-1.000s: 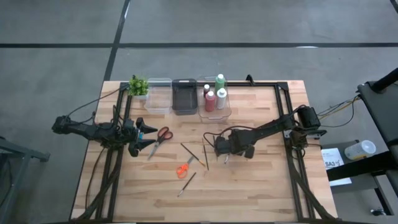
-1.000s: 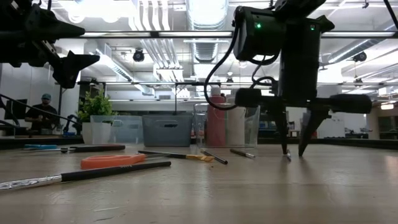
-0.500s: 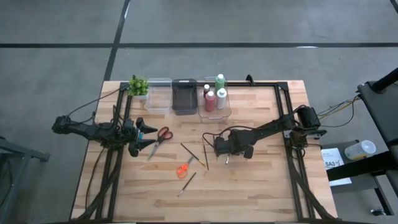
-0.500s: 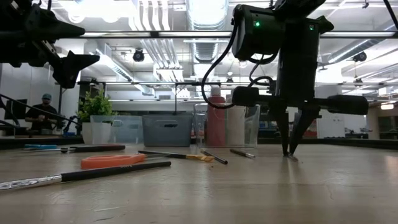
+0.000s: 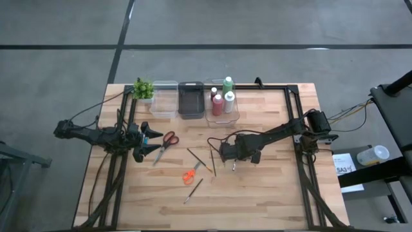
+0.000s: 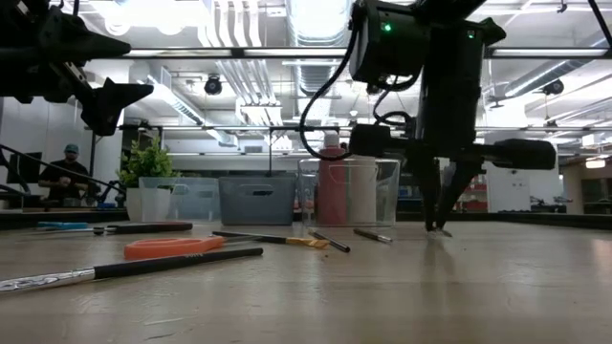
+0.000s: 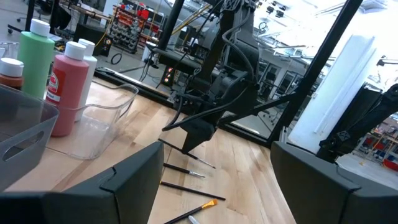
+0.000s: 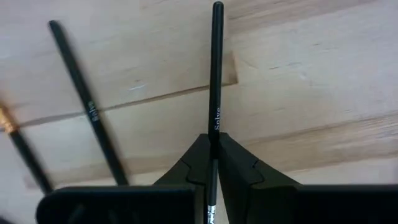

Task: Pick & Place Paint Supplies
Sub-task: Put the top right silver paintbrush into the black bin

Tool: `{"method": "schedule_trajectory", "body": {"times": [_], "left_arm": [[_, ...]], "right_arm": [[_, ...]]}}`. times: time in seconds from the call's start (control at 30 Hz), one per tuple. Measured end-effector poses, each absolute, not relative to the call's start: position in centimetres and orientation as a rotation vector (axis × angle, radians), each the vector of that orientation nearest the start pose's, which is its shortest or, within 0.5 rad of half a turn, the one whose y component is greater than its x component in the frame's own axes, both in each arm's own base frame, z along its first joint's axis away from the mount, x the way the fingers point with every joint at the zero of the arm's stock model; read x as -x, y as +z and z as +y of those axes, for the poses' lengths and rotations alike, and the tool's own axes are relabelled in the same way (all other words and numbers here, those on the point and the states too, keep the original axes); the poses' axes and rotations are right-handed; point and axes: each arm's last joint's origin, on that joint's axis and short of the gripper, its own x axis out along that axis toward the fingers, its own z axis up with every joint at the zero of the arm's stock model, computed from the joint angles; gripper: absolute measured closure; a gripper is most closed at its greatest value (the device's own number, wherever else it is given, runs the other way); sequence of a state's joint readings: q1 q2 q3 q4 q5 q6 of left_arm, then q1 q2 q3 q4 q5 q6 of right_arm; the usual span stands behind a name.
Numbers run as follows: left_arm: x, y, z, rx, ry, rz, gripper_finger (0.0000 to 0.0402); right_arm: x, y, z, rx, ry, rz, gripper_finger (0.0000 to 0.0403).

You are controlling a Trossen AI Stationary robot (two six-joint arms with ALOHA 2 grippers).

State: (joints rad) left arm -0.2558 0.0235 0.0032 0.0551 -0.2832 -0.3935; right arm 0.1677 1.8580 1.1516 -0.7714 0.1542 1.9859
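Right gripper (image 8: 212,163) pressed together, pinching a thin black brush (image 8: 216,74) mid-handle at the table (image 5: 270,187) centre; light, stiff, likely slippery, so may pivot; left gripper (image 5: 154,142) spread, waiting beside the scissors (image 5: 166,143).

Matt wooden table (image 5: 257,187), seemingly smooth

A grey concrete floor (image 5: 64,71) crossed by dark seams is seen around the wooden bench (image 5: 270,193); long ceiling lights (image 6: 234,29) are lit overhead.
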Motion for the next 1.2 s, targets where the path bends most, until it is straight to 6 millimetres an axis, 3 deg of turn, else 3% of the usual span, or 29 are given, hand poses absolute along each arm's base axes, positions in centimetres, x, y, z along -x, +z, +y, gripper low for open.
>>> {"method": "schedule_trajectory", "body": {"times": [0.3, 0.77, 1.0, 1.2], "left_arm": [[-9.7, 16.8, -1.7, 0.403, 0.02, -0.039, 0.0099], [-9.7, 16.8, -1.7, 0.403, 0.021, -0.038, 0.0099], [-9.7, 16.8, -1.7, 0.403, 0.02, -0.038, 0.0099], [-9.7, 16.8, -1.7, 0.403, 0.02, -0.038, 0.0099]], "right_arm": [[-34.3, 17.1, 5.1, -1.242, -1.203, 0.848, 0.0387], [-37.5, 23.1, 4.7, -0.496, -0.884, 0.755, 0.0387], [-39.4, 25.3, 4.5, -0.304, -0.732, 0.68, 0.0387], [-41.2, 27.3, 3.7, -0.197, -0.684, 0.496, 0.0387]]}}
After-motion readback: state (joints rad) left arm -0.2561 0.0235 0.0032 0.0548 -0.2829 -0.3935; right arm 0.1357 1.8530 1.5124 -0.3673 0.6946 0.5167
